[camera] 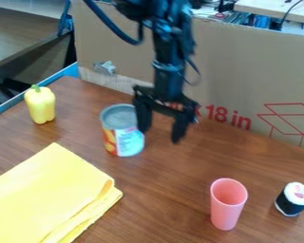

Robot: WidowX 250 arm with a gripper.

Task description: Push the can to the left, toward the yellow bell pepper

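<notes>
Gripper (159, 135): black, two fingers spread wide, nothing between them; beside the tin, contact cannot be told.
Tin can (122, 131): upright, towards the worktop's (170, 190) cardboard-backed far edge.
Yellow pepper (40, 105): upright, by the blue-trimmed left edge, near the far left corner.
Yellow cloth (50, 192): folded, nearer the camera than the pepper.
Pink cup (227, 209): upright, mouth up, well apart from the far edge.
Sushi roll (293, 199): right of the cup.

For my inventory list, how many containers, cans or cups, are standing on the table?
2: the can, just left of the gripper in the picture, and the pink cup, toward the lower right.
</notes>
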